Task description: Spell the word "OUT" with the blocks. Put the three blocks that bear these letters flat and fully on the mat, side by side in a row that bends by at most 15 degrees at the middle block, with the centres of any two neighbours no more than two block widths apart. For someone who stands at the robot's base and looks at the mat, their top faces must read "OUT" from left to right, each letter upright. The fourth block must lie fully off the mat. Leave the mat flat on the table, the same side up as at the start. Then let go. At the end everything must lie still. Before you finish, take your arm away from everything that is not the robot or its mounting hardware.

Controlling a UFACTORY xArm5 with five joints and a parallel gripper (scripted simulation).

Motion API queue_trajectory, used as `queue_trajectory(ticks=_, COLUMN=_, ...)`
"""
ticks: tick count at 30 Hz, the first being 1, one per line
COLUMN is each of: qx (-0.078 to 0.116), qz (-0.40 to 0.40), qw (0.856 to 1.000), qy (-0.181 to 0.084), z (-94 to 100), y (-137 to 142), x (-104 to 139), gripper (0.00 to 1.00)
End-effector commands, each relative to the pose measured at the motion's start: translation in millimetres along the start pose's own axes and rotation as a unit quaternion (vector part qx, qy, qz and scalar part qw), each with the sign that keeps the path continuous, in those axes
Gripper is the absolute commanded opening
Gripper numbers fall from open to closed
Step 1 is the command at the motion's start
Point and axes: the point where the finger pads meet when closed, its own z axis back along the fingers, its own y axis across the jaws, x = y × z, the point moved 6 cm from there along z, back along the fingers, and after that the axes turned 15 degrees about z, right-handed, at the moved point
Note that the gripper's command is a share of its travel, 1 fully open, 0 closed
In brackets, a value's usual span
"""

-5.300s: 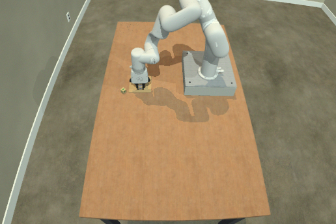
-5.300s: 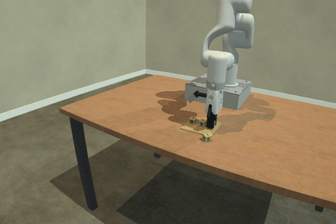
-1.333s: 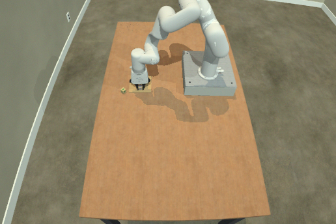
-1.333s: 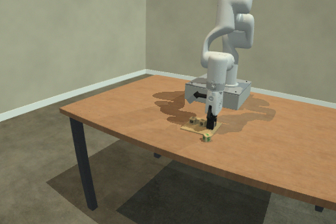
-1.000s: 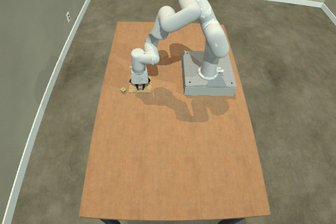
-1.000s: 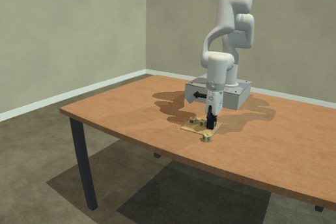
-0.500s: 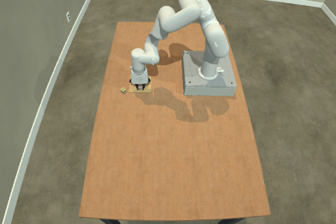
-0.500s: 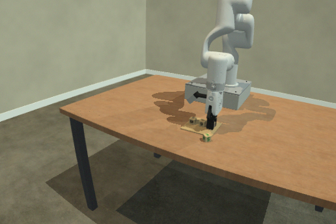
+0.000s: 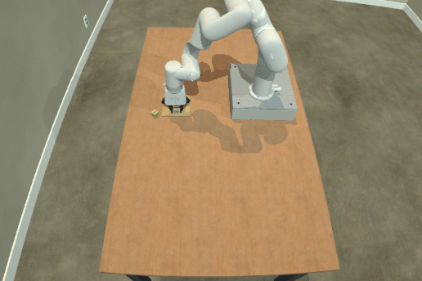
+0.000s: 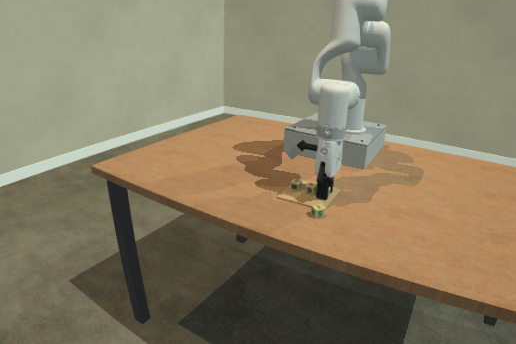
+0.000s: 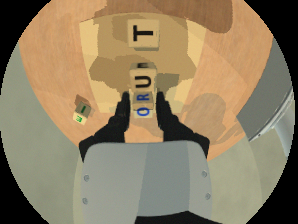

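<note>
Scene: the white xArm stood bent low over a small tan square mat (image 9: 185, 113) on the brown wooden table (image 9: 213, 193), beside its grey base block (image 9: 286, 113).

Hand: the black two-finger gripper (image 11: 141, 99) pointed straight down at the mat. Its fingers were parted a little wider than the block between them, so I judged it open and carrying nothing.

Blocks in the row: from the wrist camera I saw a pale cube marked with a black T (image 11: 144, 32) at the far end. After a short gap came a pale cube marked with a black U (image 11: 143, 82). Touching or almost touching it was the near cube bearing a blue O (image 11: 141, 111), between the fingers. All three lay on the mat in a nearly straight line.

Unclear: a further dark mark showed between the T and the U. I could not tell which face it belonged to.

Fourth block: the pale cube with green lettering (image 9: 154, 113) sat on bare wood just beside the mat's edge, apart from it.

Progress: in my judgement the word was laid and only the lift remained.

Risks: a finger scraping the O cube on the way up could tilt it or push it into the U. A sideways drift could drag the mat. The green cube sat close enough that any mat shift might bring the two into contact.
</note>
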Motion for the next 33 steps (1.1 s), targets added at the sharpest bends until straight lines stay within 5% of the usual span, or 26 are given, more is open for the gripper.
queue_trajectory(ticks=1, qx=-0.002, qz=0.0, qw=1.0, qy=0.0, z=1.0, y=-1.1, x=-0.2, gripper=0.42)
queue_trajectory(ticks=16, qx=-0.002, qz=0.0, qw=1.0, qy=0.0, z=8.3, y=-1.1, x=-0.2, gripper=0.42)
queue_trajectory(ticks=33, qx=-0.002, qz=0.0, qw=1.0, qy=0.0, z=78.8, y=-0.8, x=-0.8, gripper=0.42)
